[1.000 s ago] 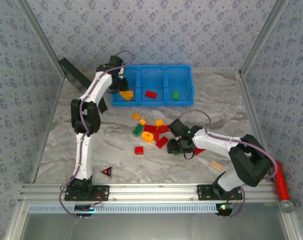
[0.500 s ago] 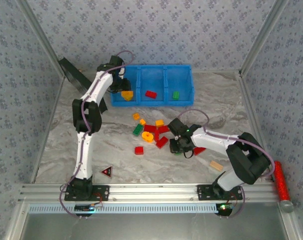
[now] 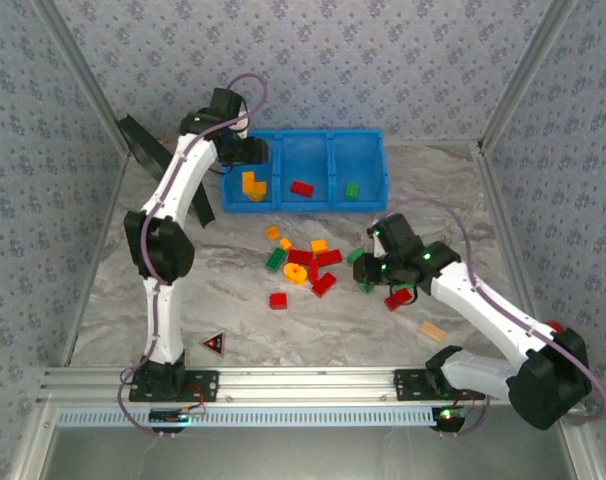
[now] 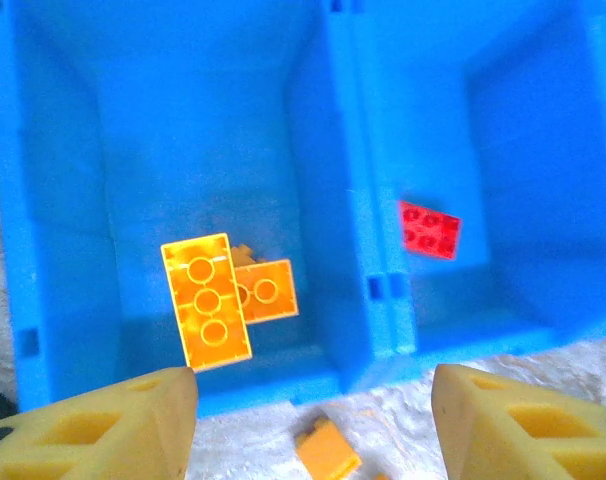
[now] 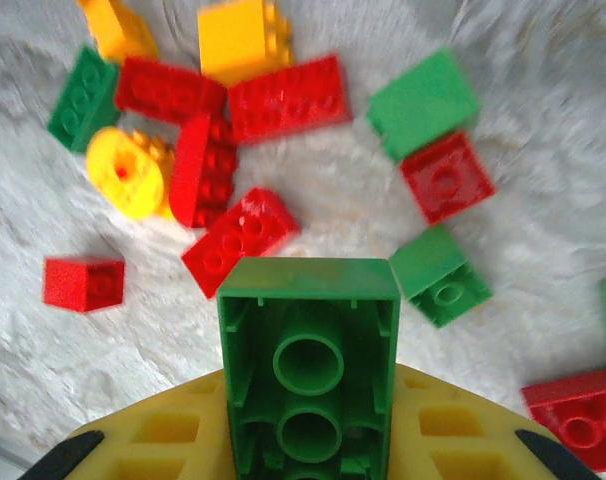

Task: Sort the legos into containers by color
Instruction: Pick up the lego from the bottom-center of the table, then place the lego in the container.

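- Patterned walls box in a marbled table (image 3: 133, 300); the blue bin (image 3: 328, 135) sits upper centre and loose legos (image 3: 303, 262) are heaped mid-frame. The left gripper (image 3: 247, 156) hangs over the bin's left compartment, and the right gripper (image 3: 370, 271) is beside the heap.
- Left wrist: fingers (image 4: 113, 425) spread and empty above orange bricks (image 4: 211, 300) in that compartment; a red brick (image 4: 429, 229) lies next door.
- Right wrist: fingers (image 5: 153, 440) pinch a green brick (image 5: 308, 370) above the heap, presumably bound for the green compartment.

The left arm (image 3: 183, 180) and the right arm (image 3: 483, 312) are built from smooth white tubes linked by chunky black joints. A thin purple-grey cable (image 3: 251, 77) loops along each one. Each is bolted to a black base plate (image 3: 173, 381). The fingers (image 4: 113, 430) are yellow plastic with shallow moulded pockets.
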`<state>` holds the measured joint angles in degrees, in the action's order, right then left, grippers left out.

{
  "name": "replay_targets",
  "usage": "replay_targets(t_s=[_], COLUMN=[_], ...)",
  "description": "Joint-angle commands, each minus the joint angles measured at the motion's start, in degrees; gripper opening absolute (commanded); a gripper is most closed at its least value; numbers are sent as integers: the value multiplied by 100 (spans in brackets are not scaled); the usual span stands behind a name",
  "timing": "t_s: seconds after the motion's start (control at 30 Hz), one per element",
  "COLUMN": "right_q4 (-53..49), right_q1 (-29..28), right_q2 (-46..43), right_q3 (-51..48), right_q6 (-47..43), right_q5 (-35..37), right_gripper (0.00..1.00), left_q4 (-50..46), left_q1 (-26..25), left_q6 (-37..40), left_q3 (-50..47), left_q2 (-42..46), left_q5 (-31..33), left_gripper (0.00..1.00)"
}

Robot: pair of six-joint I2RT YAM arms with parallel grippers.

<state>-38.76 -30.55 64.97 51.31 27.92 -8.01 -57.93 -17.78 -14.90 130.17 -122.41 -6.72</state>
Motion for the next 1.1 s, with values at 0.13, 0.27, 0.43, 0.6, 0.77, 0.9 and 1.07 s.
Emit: replay_targets(t_s=[0.13,0.27,0.43,0.6,0.77,0.9,1.07], right_q4=[-374,-215,41,251,147,10,-181], right_q1=[919,1243,1476,1495,1490,1498,1512], right_q2=[453,1086,2206,3297,4398,5234,6154], right_q3=[1307,2187,3173,4076,4970,5629,6465], right_q6=[-1122,-1563,-1910,-1989,-2136,-2256,-2308], right_q5=[16,98,251,369,458,622,651], right_gripper=[23,23,23,23,24,24,26], left_q4=[-3,51,159,593,1002,1078,1135], left_q1=[-275,-366,-423,-578,-785,-993,-1217], left_q6=[250,217,-93,-733,-1362,-1581,-1730], left_q3=[-1787,-3232,-4680,-6047,-6917,-7134,-7305], left_q2=[1776,2732,3844,4698,5175,5227,5188], left_q5=[173,267,205,-4,8,19,85], left_gripper=[65,66,66,66,66,66,66])
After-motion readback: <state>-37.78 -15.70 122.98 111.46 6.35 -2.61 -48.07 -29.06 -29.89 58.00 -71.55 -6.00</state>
